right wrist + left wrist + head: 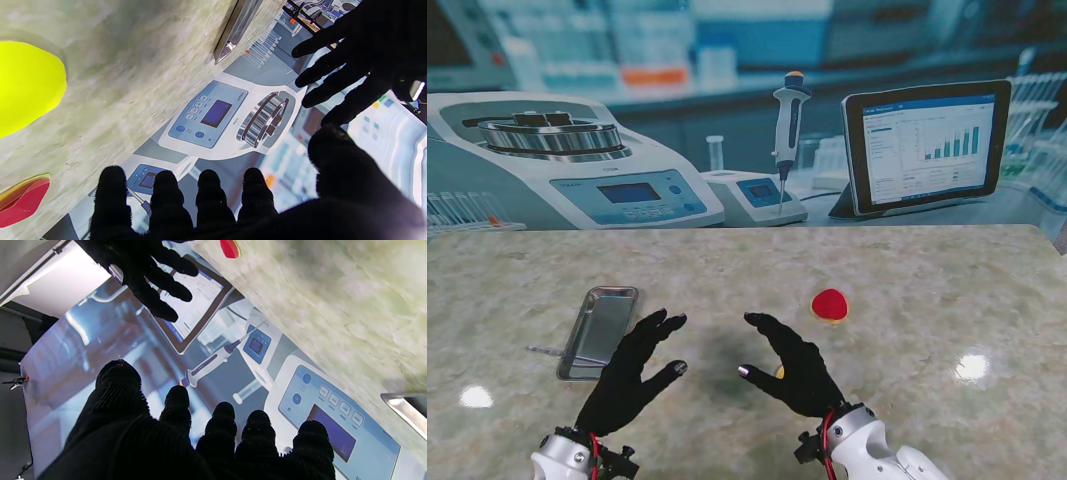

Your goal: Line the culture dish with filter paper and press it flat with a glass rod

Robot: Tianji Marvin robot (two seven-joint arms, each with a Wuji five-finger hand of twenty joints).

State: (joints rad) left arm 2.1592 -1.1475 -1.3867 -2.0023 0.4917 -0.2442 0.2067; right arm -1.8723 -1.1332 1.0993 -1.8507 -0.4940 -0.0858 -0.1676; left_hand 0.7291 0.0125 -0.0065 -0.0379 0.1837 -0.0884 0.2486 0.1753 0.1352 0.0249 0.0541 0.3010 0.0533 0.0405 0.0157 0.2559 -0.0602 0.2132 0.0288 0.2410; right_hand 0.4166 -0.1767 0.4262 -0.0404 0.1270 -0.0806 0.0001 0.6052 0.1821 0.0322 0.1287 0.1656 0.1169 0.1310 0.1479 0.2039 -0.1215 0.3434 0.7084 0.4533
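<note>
Both black-gloved hands hover over the marble surface (pixel 907 290) with fingers spread and nothing held: the left hand (pixel 632 370) and the right hand (pixel 795 365) face each other, palms turned inward. Just to the left of the left hand lies a metal tray (pixel 599 330), with a thin clear rod (pixel 552 352), likely the glass rod, crossing its nearer end. Tucked beside the right palm is a yellow piece (pixel 779 372), and beyond the right fingers a red disc in a shallow dish (pixel 830 305); which is the filter paper I cannot tell. To start well, one hand should probably settle low over the paper and pinch its edge lightly, without creasing it.
</note>
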